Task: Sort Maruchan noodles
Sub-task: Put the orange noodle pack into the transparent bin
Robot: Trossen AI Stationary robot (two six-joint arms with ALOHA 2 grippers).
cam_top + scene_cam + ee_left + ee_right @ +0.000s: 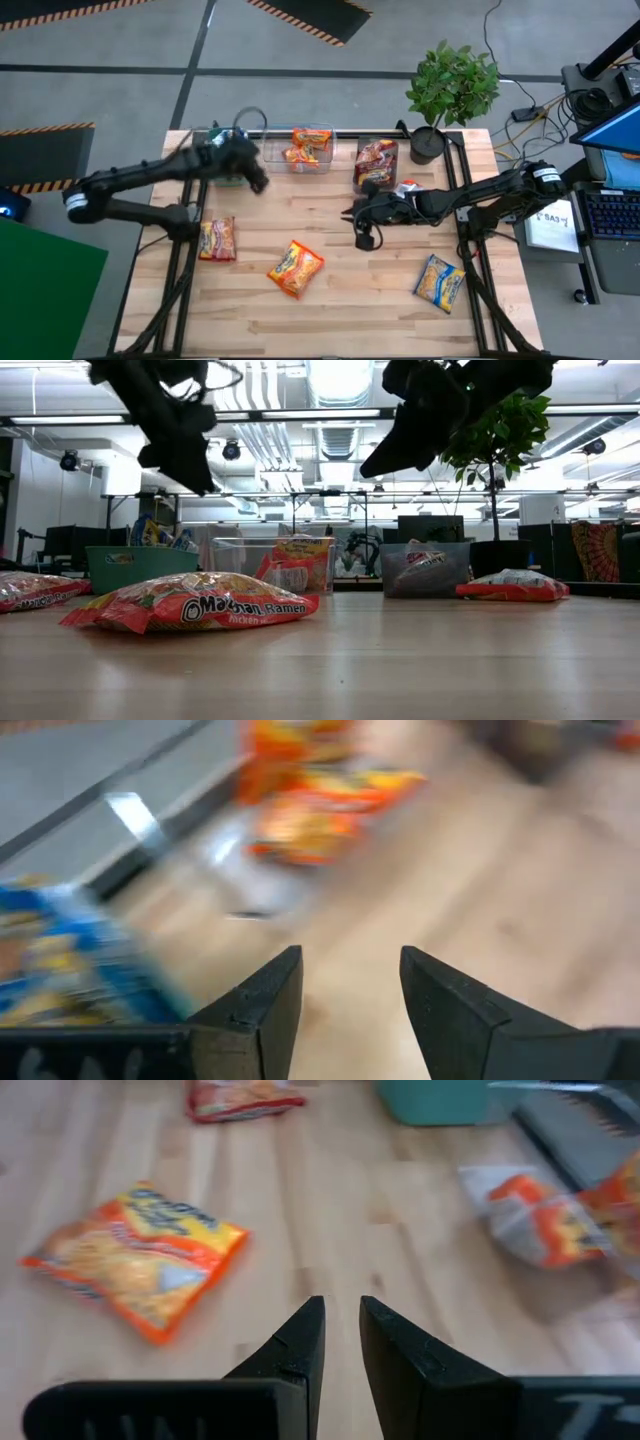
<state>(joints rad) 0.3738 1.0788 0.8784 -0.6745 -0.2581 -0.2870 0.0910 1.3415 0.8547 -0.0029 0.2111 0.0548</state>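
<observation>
Sorting partly done: far bins hold packets, orange packet [296,268], red packet [217,239] and blue-yellow packet [440,281] remain loose; left gripper [350,1010] parted and empty, right gripper [341,1342] narrow and empty.

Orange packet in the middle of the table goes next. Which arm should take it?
Probably the right. The right gripper hangs empty over mid-table, and its wrist view looks at the orange packet lying flat with bare wood around it. The left gripper, open, is back by the clear bin, farther off.

Teal bin [222,150] mostly behind left arm
</observation>
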